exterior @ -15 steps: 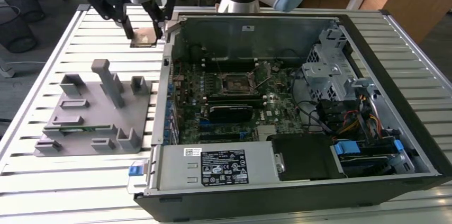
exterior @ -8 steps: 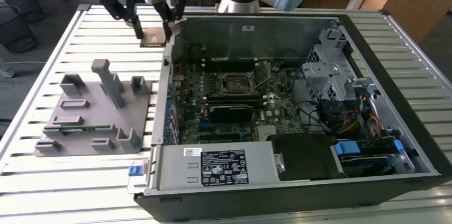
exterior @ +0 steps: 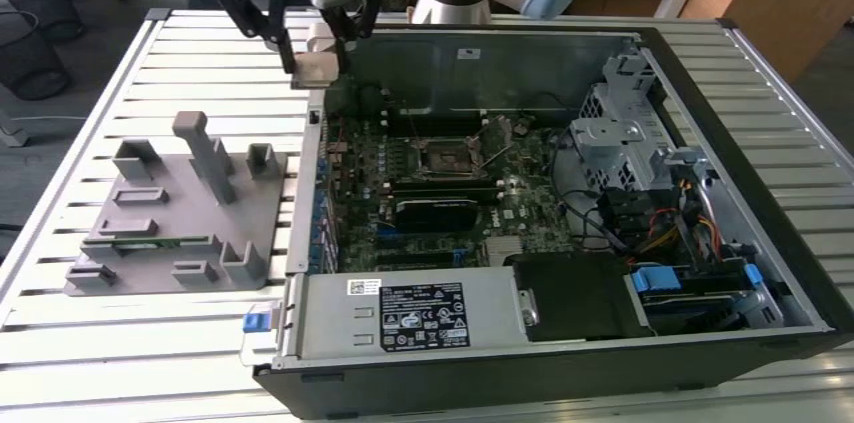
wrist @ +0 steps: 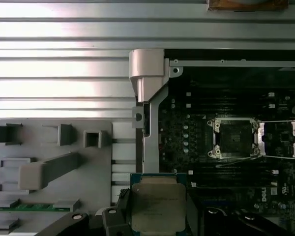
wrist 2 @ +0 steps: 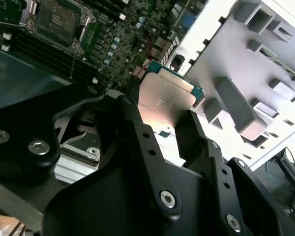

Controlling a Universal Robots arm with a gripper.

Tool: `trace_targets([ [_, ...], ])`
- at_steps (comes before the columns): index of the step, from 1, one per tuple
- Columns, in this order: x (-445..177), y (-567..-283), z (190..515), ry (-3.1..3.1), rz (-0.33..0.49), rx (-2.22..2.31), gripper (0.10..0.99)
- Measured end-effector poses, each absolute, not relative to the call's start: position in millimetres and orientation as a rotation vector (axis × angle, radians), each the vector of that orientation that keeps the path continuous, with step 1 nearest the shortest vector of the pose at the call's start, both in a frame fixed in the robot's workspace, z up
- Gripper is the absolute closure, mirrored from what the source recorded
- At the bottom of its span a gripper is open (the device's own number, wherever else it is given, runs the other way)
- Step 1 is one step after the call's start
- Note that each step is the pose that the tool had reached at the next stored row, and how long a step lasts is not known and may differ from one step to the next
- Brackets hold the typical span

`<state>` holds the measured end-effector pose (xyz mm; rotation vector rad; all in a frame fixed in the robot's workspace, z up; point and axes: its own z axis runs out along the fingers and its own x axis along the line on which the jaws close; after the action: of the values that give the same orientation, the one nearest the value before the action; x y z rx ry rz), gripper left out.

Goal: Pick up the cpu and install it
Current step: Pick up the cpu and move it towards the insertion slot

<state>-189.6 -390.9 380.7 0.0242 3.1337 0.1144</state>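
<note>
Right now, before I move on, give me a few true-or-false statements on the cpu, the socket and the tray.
1. The pincer is shut on the cpu. True.
2. The cpu sits in the socket. False: the socket is empty; the cpu hangs over the edge of the case.
3. The socket's cover is closed. False: it is swung open.
4. A green memory stick lies in the grey tray. True.
</note>
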Motion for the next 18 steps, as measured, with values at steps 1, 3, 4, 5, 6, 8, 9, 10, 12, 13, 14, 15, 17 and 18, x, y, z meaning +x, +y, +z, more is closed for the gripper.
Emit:
trace_targets([
  [1, -187, -391, 381, 3.134, 0.115, 0.024, 0.549],
  [3, -181, -391, 381, 3.134, 0.116, 0.024, 0.549],
  [4, -179, -391, 381, 3.134, 0.117, 0.024, 0.549],
  [5, -176, -391, 380, 3.134, 0.117, 0.024, 0.549],
  [6, -174, -391, 380, 3.134, 0.117, 0.024, 0.549],
  [8, -168, -390, 380, 3.134, 0.118, 0.024, 0.549],
  [9, -165, -390, 380, 3.134, 0.118, 0.024, 0.549],
  [10, -162, -390, 380, 3.134, 0.118, 0.024, 0.549],
  [12, -155, -389, 380, 3.134, 0.119, 0.024, 0.549],
  [13, -152, -389, 380, 3.134, 0.119, 0.024, 0.549],
  [14, -148, -389, 380, 3.134, 0.120, 0.024, 0.549],
  [15, -145, -388, 380, 3.133, 0.120, 0.024, 0.549],
  [17, -140, -388, 379, 3.133, 0.121, 0.024, 0.549],
  [18, -137, -388, 379, 3.133, 0.122, 0.024, 0.549],
])
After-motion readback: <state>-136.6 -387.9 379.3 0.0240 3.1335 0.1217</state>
